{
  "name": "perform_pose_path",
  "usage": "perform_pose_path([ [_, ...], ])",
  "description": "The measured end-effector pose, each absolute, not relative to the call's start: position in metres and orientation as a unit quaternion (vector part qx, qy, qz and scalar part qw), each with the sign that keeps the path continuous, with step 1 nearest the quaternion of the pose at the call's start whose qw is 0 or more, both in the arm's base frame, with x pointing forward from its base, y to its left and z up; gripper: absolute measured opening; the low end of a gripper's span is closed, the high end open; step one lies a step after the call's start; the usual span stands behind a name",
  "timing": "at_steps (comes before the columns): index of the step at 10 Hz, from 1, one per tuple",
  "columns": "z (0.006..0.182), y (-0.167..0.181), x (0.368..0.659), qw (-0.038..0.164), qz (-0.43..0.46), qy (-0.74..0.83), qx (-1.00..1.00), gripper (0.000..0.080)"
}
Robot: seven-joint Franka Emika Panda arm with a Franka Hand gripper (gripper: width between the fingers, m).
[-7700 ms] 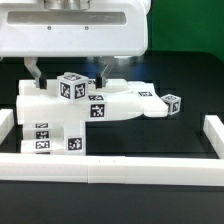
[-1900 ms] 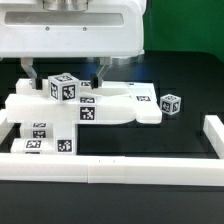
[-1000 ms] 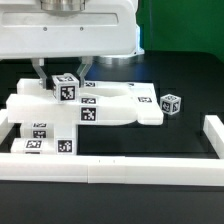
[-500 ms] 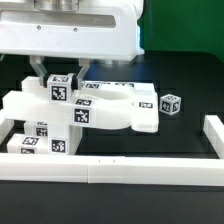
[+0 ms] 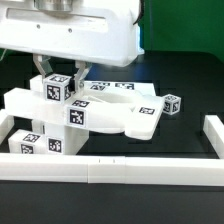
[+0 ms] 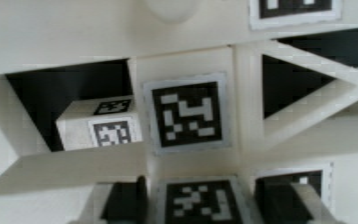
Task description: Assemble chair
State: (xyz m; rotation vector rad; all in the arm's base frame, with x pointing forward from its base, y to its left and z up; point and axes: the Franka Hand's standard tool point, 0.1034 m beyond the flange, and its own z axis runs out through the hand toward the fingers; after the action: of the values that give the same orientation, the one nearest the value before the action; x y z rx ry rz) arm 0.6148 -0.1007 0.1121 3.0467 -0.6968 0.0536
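One white chair [image 5: 95, 112] assembly fills the left and centre of the exterior frame on the black table [image 5: 180, 135], its lower left corner close against the border rails [image 5: 110, 166]. The gripper [image 5: 60, 78] grasps the tagged block [image 5: 55, 88] at the chair's upper left. A loose cube [image 5: 172, 103] sits just right of the chair, with bare table beyond it.

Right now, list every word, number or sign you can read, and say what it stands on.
No words, numbers or brand names can be read.
Only black-and-white square tags, patterns and not text: on the chair parts, on the small cube, and close up in the wrist view on a panel.
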Motion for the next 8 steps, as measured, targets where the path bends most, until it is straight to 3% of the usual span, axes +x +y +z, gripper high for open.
perform_pose_path([
  [1,0.112,-0.101,0.615,0.008,0.017,-0.223,0.975,0.0284],
  [2,0.112,-0.101,0.615,0.008,0.017,-0.223,0.975,0.0376],
  [3,0.112,-0.101,0.615,0.008,0.017,-0.223,0.975,0.0547],
  [4,0.112,-0.101,0.615,0.008,0.017,-0.223,0.975,0.0547],
  [5,0.112,-0.101,0.615,0.008,0.017,-0.224,0.974,0.0631],
  [8,0.124,-0.082,0.610,-0.003,0.011,-0.245,0.970,0.0649],
])
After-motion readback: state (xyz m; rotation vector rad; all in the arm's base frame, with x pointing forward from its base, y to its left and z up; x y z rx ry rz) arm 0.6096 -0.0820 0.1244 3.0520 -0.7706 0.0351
